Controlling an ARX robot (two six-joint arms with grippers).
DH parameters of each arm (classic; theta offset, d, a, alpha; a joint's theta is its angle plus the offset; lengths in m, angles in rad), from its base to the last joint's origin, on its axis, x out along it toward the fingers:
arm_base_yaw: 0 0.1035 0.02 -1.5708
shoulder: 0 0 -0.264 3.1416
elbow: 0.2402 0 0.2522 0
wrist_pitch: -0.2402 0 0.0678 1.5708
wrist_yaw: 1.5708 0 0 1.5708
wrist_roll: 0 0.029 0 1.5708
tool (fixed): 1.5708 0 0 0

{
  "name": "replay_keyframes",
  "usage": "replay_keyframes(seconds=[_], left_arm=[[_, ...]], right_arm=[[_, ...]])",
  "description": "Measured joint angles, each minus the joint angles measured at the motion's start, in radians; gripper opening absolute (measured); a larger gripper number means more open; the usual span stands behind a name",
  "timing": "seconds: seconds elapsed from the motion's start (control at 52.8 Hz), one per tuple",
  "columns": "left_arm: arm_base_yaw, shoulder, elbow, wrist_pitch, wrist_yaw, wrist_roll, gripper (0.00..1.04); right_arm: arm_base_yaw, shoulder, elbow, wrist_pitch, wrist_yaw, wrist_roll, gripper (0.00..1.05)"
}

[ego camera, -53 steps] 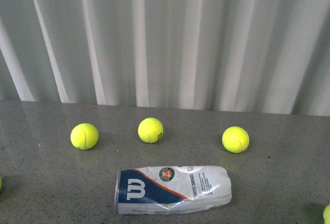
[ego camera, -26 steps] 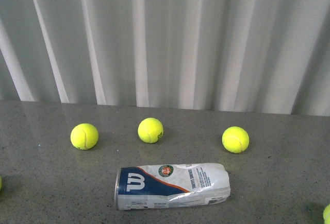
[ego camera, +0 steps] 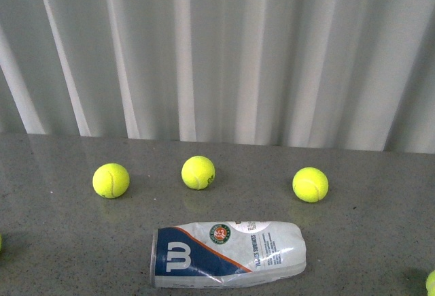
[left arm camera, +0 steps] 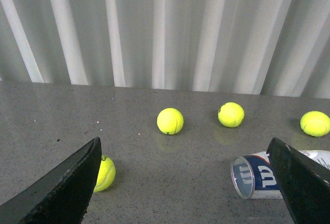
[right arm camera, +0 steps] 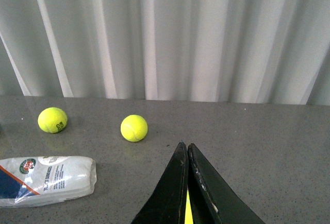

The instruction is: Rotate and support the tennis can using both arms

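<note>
The tennis can (ego camera: 228, 254) lies on its side on the grey table (ego camera: 61, 241), silver-rimmed mouth toward the robot's left, the W label facing up. Beyond the can three balls sit in a row: one (ego camera: 111, 180) to its left, one (ego camera: 198, 172) behind its mouth end, one (ego camera: 310, 184) behind its crumpled end. The left gripper (left arm camera: 183, 149) is spread wide and empty, clear of the can. The right gripper (right arm camera: 184, 149) is clenched tip to tip, apart from the can
</note>
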Motion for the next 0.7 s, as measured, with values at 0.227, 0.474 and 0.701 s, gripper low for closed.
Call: replay_keyframes(seconds=[0.227, 0.474, 0.701], left_arm=[[0.0, 0.0, 0.0, 0.0, 0.0, 0.0, 0.98], [0.0, 0.0, 0.0, 0.0, 0.0, 0.0, 0.98], [-0.005, 0.053, 0.036, -0.1, -0.046, -0.049, 0.98]], right_arm=[[0.0, 0.0, 0.0, 0.0, 0.0, -0.001, 0.19], [0.0, 0.0, 0.0, -0.001, 0.0, 0.0, 0.67], [0.0, 0.0, 0.0, -0.001, 0.0, 0.0, 0.99]])
